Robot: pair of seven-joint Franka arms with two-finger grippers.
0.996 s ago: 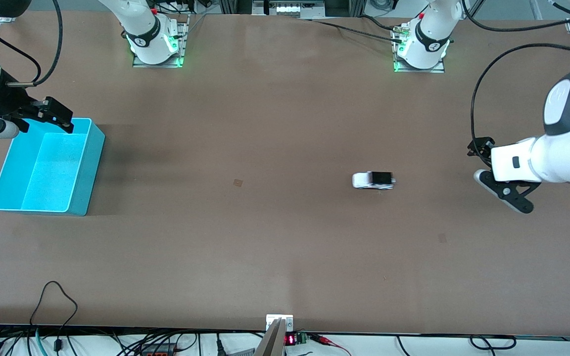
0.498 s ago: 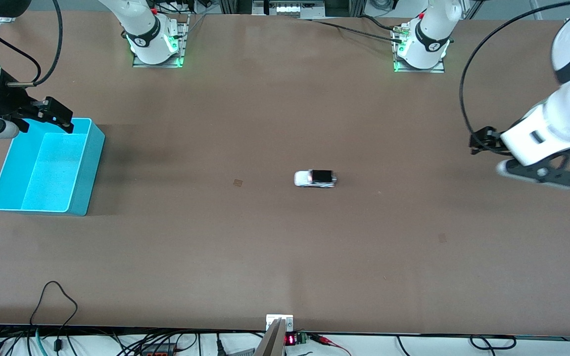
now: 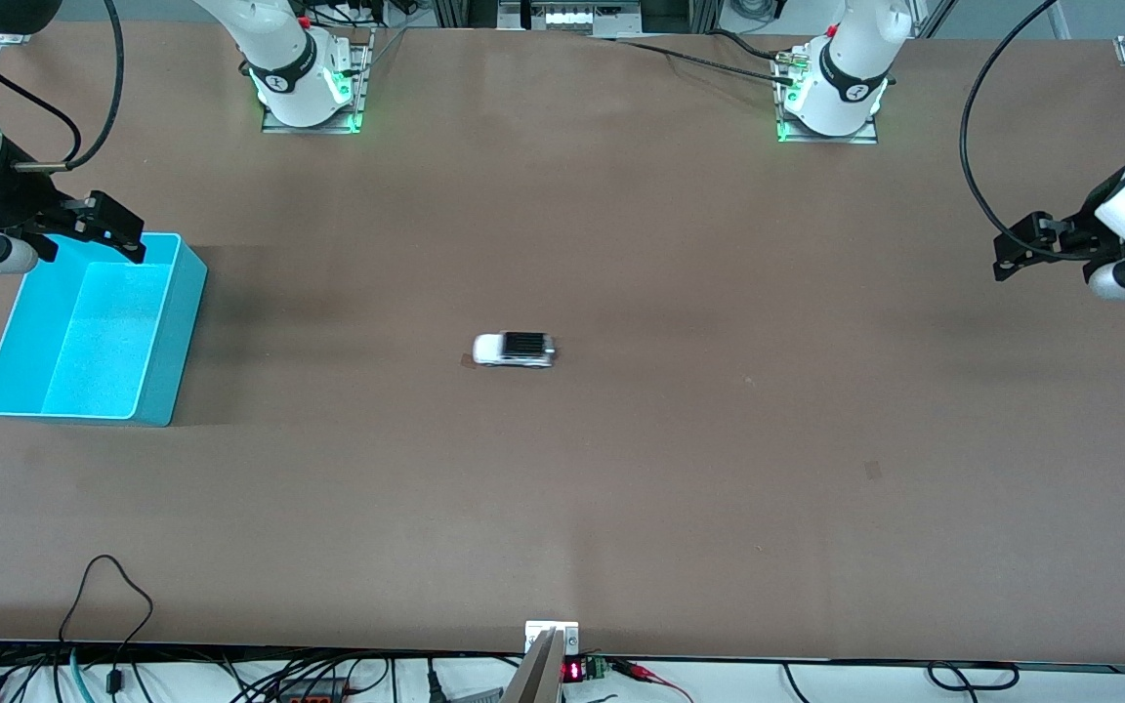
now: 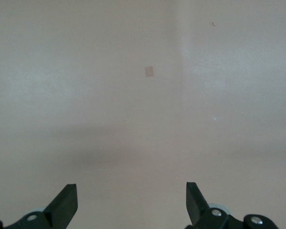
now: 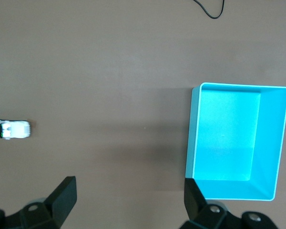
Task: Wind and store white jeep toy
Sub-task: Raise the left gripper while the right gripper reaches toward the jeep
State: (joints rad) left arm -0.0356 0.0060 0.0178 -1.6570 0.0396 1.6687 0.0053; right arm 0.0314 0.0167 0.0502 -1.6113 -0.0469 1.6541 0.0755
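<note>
The white jeep toy [image 3: 514, 349], small with a black roof, stands alone on the brown table near its middle. It also shows at the edge of the right wrist view [image 5: 12, 129]. The cyan bin [image 3: 182, 332] sits at the right arm's end of the table and is empty; it shows in the right wrist view too [image 5: 193, 138]. My right gripper [image 3: 118, 229] [image 5: 128, 198] is open and empty over the bin's rim on the side toward the robots' bases. My left gripper [image 3: 1017, 252] [image 4: 131, 200] is open and empty over bare table at the left arm's end.
A small brown patch [image 3: 470, 361] marks the table right beside the jeep, and another [image 3: 873, 470] lies nearer the front camera. Cables [image 3: 108, 596] lie along the front edge. The two arm bases [image 3: 309, 88] [image 3: 831, 98] stand at the table's back edge.
The jeep has rolled across the table from the left arm's side toward the bin. My left gripper has drawn back toward its end of the table. The right arm has not moved.
</note>
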